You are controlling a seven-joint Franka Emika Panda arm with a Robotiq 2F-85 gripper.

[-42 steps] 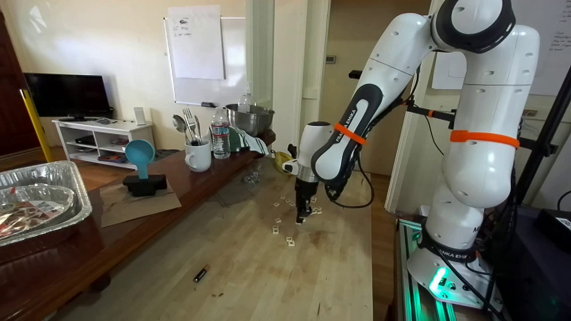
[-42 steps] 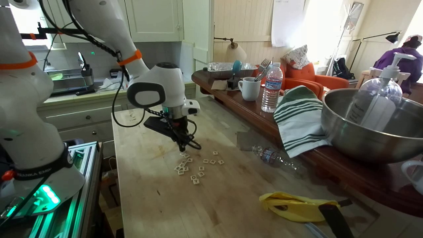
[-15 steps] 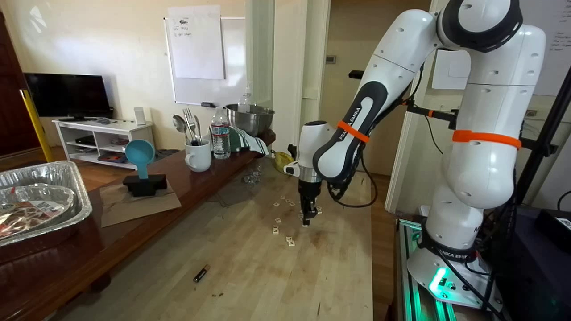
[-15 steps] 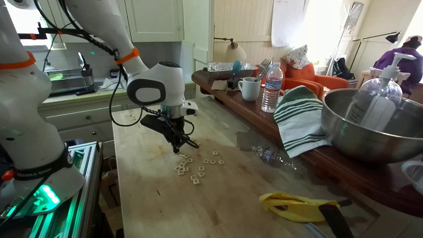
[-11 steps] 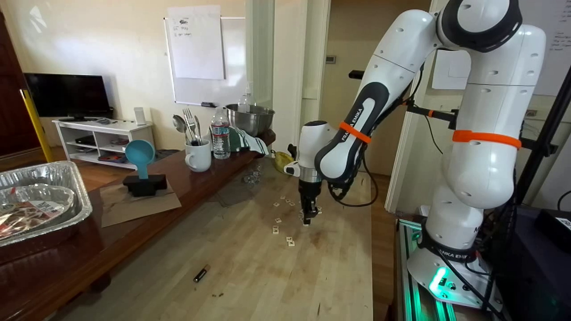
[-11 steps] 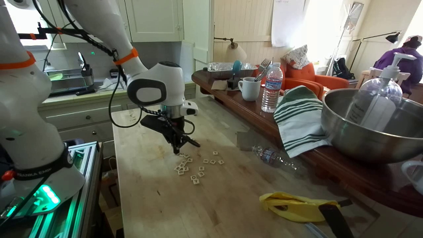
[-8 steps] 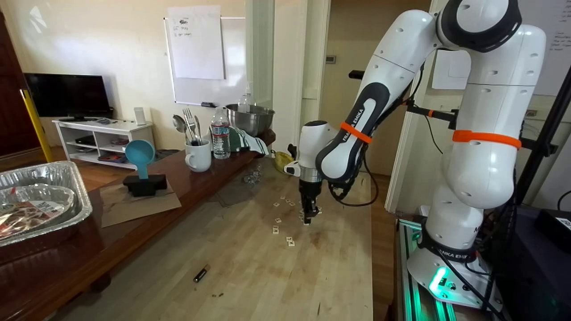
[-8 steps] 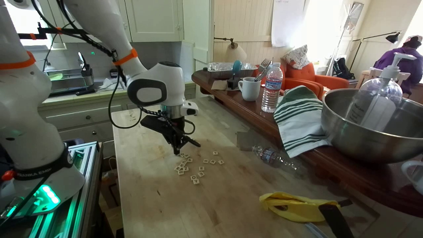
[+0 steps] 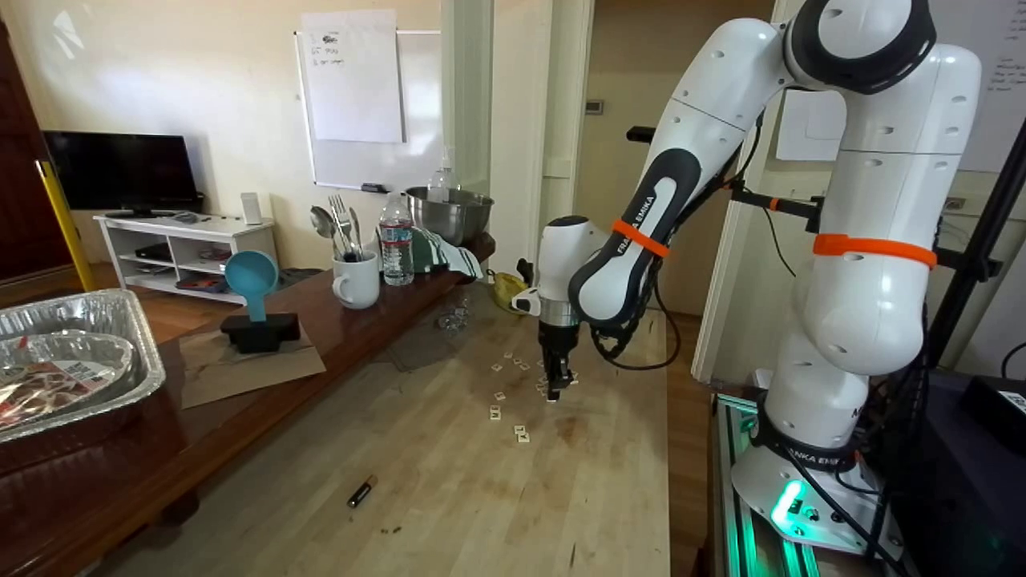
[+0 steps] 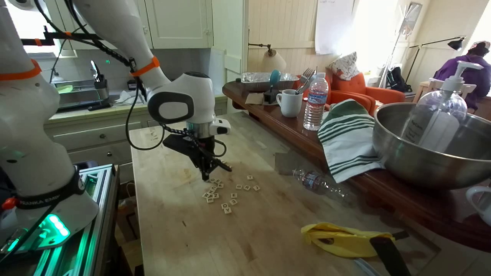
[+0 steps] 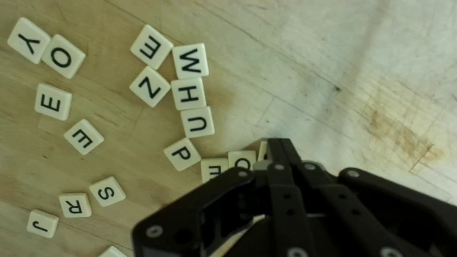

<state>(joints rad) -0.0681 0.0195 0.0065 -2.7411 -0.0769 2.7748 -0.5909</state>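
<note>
My gripper (image 11: 280, 144) points down at the wooden table in the wrist view, its two black fingers pressed together with nothing seen between them. A white letter tile (image 11: 262, 150) lies right against the outer side of the left finger, mostly hidden by it. Next to it are a partly covered round-letter tile (image 11: 242, 159) and an E tile (image 11: 214, 169). A line of P (image 11: 182, 154), U (image 11: 197, 122), H (image 11: 188, 94) and W (image 11: 190, 61) tiles curves away. In both exterior views the gripper (image 9: 554, 393) (image 10: 205, 178) is low, at the edge of the scattered tiles (image 10: 216, 196).
A battery (image 9: 362, 491) lies on the table. A clear plastic bottle (image 10: 318, 183) and a yellow bag (image 10: 341, 239) lie farther along. A raised brown ledge (image 9: 240, 421) borders the table, with a mug (image 9: 357, 282), water bottle (image 9: 397, 244), towel (image 10: 347, 142) and steel bowl (image 10: 425, 165).
Over about three seconds my gripper has moved slightly toward the robot's base. In the last half second, tiles by the fingertips have shifted slightly.
</note>
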